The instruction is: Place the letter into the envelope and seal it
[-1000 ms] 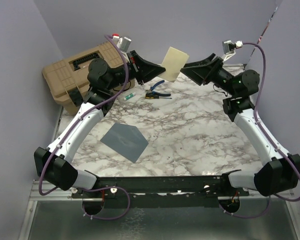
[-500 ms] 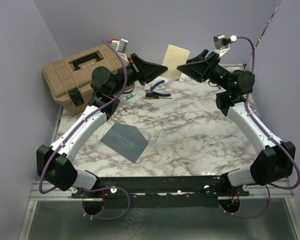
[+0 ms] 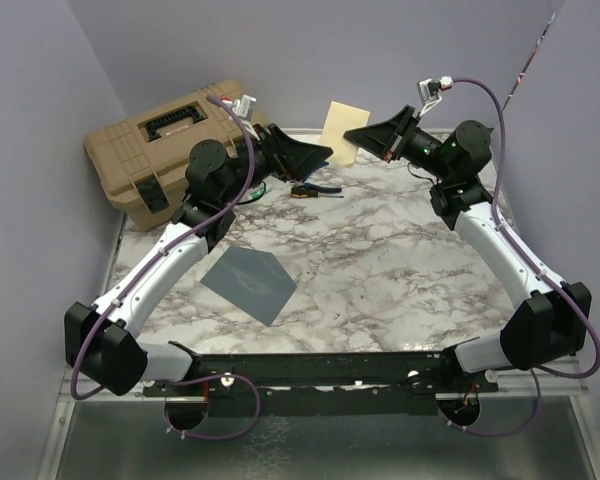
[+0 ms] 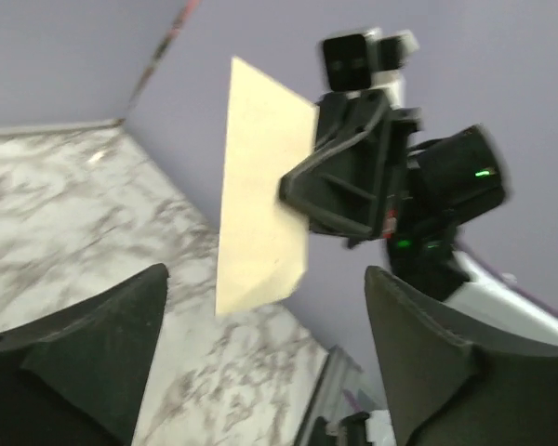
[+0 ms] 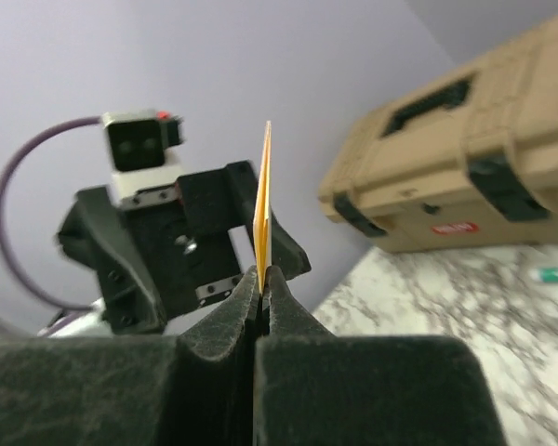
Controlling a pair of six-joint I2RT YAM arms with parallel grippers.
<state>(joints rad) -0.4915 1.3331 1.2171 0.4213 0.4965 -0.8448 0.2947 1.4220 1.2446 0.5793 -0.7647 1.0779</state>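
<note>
My right gripper [image 5: 262, 279] pinches the letter [image 3: 340, 122] upright in midair; my left gripper [image 3: 323, 155] gapes just beside it.

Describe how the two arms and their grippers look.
The left arm and right arm have white link shells with black joint housings. A purple cable loops along each. The left gripper and right gripper are black and wedge-shaped, each topped by a small silver camera.

Top view looks down from behind; wrist views (close, facing each other) share the letter [image 4: 260, 204].
</note>
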